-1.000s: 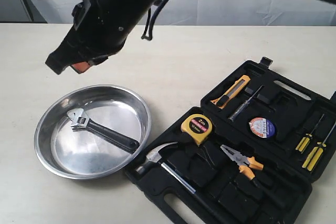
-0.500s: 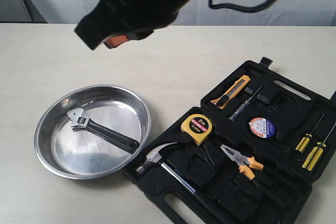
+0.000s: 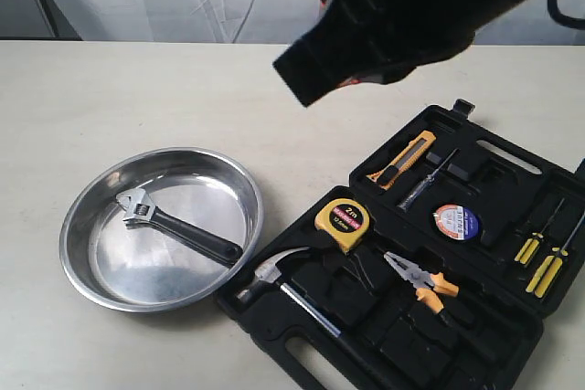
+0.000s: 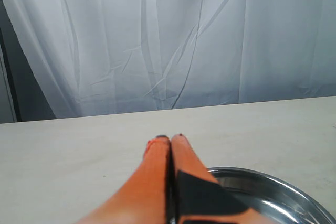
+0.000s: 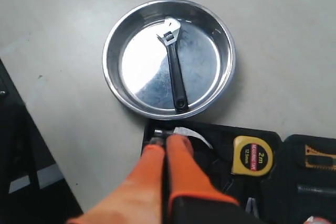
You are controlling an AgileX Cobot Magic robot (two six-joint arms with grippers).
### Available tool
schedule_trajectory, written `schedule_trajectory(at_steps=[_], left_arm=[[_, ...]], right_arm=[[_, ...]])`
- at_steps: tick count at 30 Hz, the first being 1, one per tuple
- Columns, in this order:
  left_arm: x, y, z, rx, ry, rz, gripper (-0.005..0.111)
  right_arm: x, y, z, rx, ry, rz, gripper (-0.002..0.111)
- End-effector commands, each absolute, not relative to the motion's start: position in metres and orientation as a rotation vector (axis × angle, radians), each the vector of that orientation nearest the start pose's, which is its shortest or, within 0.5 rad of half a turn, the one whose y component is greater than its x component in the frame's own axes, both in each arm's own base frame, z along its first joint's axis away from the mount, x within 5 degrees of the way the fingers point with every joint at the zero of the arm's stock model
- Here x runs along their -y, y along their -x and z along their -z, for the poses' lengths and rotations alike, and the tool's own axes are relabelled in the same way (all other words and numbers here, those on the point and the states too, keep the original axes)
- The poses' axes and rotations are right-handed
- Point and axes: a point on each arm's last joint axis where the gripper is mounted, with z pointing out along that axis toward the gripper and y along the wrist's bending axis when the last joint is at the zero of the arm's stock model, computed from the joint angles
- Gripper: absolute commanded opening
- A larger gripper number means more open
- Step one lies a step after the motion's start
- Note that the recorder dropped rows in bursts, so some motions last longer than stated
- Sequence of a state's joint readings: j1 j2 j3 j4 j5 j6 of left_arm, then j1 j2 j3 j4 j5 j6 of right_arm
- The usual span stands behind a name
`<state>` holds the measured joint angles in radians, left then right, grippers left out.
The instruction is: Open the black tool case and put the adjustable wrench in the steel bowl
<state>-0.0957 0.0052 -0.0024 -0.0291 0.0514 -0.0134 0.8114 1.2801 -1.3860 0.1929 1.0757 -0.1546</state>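
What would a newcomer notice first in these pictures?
The shiny steel bowl on the exterior view's left, with the adjustable wrench lying inside it. Right of it the black tool case lies open, its yellow tape measure and orange-handled pliers bright against the black. A blurred dark arm looms above.

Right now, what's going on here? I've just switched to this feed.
The case lies open on the table, and the wrench is in the bowl. The right gripper hangs shut and empty above the corner of the case by the hammer. The left gripper is also shut and empty, near the bowl. Nothing is being held at this moment.
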Motion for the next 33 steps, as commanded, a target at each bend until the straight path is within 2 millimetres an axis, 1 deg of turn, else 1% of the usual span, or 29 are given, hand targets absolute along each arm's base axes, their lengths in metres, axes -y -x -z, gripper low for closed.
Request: schedule_trajectory(at_steps=[1,3,4,5,6,7,8,9,10,11,12,14,15,17,19,21,23,26,30,33], left_arm=[[0.006,-0.056,-0.209,-1.535,-0.039,0.125,0.0],[0.006,-0.056,-0.209,-1.535,-0.039,0.125,0.0],[0.006,-0.056,-0.209,-1.535,-0.039,0.125,0.0],[0.006,-0.056,-0.209,-1.535,-0.039,0.125,0.0],[0.006,-0.056,-0.209,-1.535,-0.039,0.125,0.0],[0.006,-0.056,-0.209,-1.535,-0.039,0.125,0.0],[0.006,-0.056,-0.209,-1.535,-0.039,0.125,0.0],[0.006,-0.056,-0.209,-1.535,-0.039,0.125,0.0],[0.006,-0.056,-0.209,-1.535,-0.039,0.125,0.0],[0.006,-0.056,-0.209,-1.535,-0.039,0.125,0.0],[0.006,-0.056,-0.209,-1.535,-0.039,0.125,0.0],[0.006,-0.056,-0.209,-1.535,-0.039,0.125,0.0],[0.006,-0.056,-0.209,-1.535,-0.039,0.125,0.0],[0.006,-0.056,-0.209,-1.535,-0.039,0.125,0.0],[0.006,-0.056,-0.209,-1.535,-0.039,0.125,0.0],[0.006,-0.056,-0.209,-1.535,-0.039,0.125,0.0],[0.006,-0.056,-0.209,-1.535,-0.039,0.125,0.0],[0.006,-0.056,-0.209,-1.535,-0.039,0.125,0.0],[0.006,-0.056,-0.209,-1.535,-0.039,0.125,0.0],[0.006,-0.056,-0.209,-1.535,-0.039,0.125,0.0]], right_arm=[[-0.177,-0.157,-0.412,-2.348,0.934,-0.49,-0.001],[-0.166,-0.155,-0.418,-2.361,0.804,-0.45,-0.001],[-0.157,-0.151,-0.422,-2.322,0.731,-0.445,-0.001],[-0.152,-0.148,-0.422,-2.278,0.72,-0.453,-0.001],[-0.143,-0.142,-0.417,-2.191,0.696,-0.479,-0.001],[-0.138,-0.139,-0.412,-2.146,0.676,-0.496,-0.001],[-0.126,-0.137,-0.398,-2.09,0.617,-0.509,-0.001],[-0.119,-0.136,-0.389,-2.056,0.585,-0.517,-0.001],[-0.105,-0.135,-0.373,-1.959,0.531,-0.532,-0.001],[-0.097,-0.135,-0.367,-1.932,0.475,-0.53,-0.001],[-0.075,-0.128,-0.35,-1.89,0.339,-0.511,-0.001],[-0.044,-0.113,-0.319,-1.83,0.168,-0.42,-0.001],[-0.033,-0.104,-0.304,-1.798,0.109,-0.366,-0.001],[-0.018,-0.084,-0.273,-1.718,0.055,-0.265,-0.001],[-0.01,-0.067,-0.246,-1.602,0.026,-0.191,-0.001],[-0.005,-0.055,-0.227,-1.5,-0.013,-0.163,-0.001],[-0.004,-0.055,-0.219,-1.503,-0.004,-0.122,-0.001],[-0.004,-0.055,-0.219,-1.489,0.051,-0.056,-0.001],[-0.004,-0.055,-0.212,-1.558,0.085,-0.019,-0.001],[-0.003,-0.056,-0.202,-1.604,0.092,-0.012,-0.001]])
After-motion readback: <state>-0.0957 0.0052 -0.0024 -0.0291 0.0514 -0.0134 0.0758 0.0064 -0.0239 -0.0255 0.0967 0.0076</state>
